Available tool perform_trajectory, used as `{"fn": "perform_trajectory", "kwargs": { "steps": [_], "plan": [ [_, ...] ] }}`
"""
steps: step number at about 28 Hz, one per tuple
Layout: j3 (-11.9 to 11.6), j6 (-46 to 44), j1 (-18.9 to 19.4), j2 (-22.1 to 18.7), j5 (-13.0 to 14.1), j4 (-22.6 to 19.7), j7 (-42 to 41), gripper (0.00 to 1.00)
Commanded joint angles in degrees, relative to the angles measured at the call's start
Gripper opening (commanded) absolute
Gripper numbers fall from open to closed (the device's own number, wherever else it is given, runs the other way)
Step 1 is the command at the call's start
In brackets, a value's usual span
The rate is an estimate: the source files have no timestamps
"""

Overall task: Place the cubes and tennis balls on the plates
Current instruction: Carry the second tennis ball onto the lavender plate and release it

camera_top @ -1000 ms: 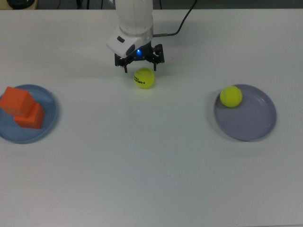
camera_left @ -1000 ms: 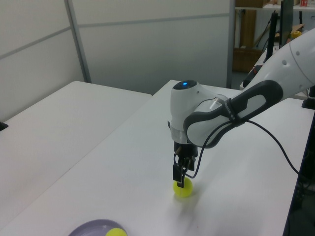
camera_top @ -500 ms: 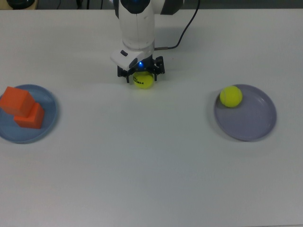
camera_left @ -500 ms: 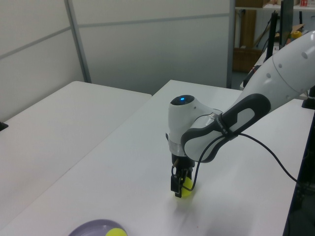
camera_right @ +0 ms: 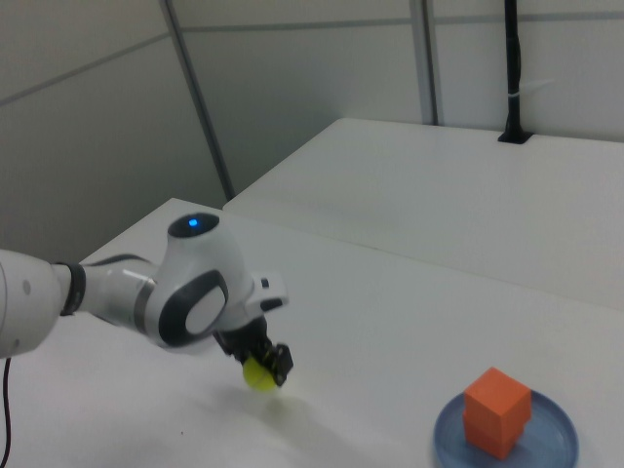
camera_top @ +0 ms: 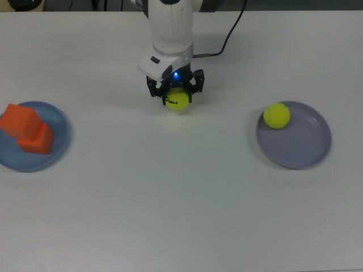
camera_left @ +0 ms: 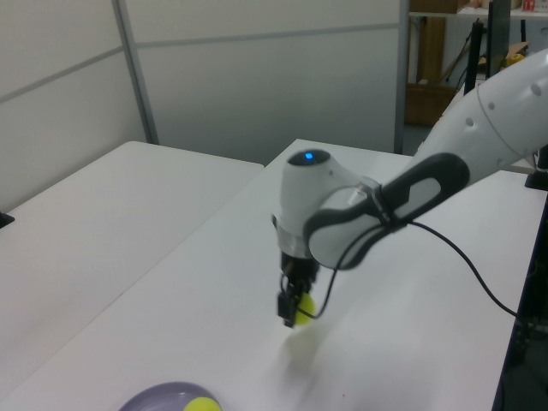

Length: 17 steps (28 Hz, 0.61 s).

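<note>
- Three of the four items look settled: both cubes (camera_top: pixel 25 130) sit stacked on the blue plate (camera_top: pixel 59 148) at the left edge of the top view, and one tennis ball (camera_top: pixel 277 115) rests on the upper left part of the purple plate (camera_top: pixel 306 147) at the right of that frame.
- One lettered tennis ball (camera_top: pixel 177 98) remains, upper centre of the top view, well apart from both plates.
- You have that ball between the fingers of the gripper (camera_top: pixel 176 90), which is clamped on it; the left view and the right view show it clear of the table (camera_top: pixel 181 204), with a faint shadow beneath.
- So the step in hand, as you can judge it, is the carry: grasp made, ball lifted, placement not yet done.
- Your next move calls for travel toward the top view's right, to the purple plate. Aim for the bare lower part of the plate, away from the ball already there, so the two do not knock together.
- Lower before you release; a ball dropped from height may roll off a shallow rim.
- A ball has no long axis, so orientation matters little. The black lettering faces up and toward the bottom of the top view.
- The arm's cable trails behind toward the upper right of that frame, away from your path.
</note>
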Motion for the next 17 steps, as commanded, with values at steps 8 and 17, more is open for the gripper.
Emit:
{"fn": "perform_trajectory", "kwargs": {
  "steps": [8,17],
  "plan": [
    [5.6,-6.6,1.6,7.4,4.2,20.5,2.5,0.00],
    [6.7,-6.0,5.8,17.0,1.2,29.9,8.3,0.00]
  ]
}}
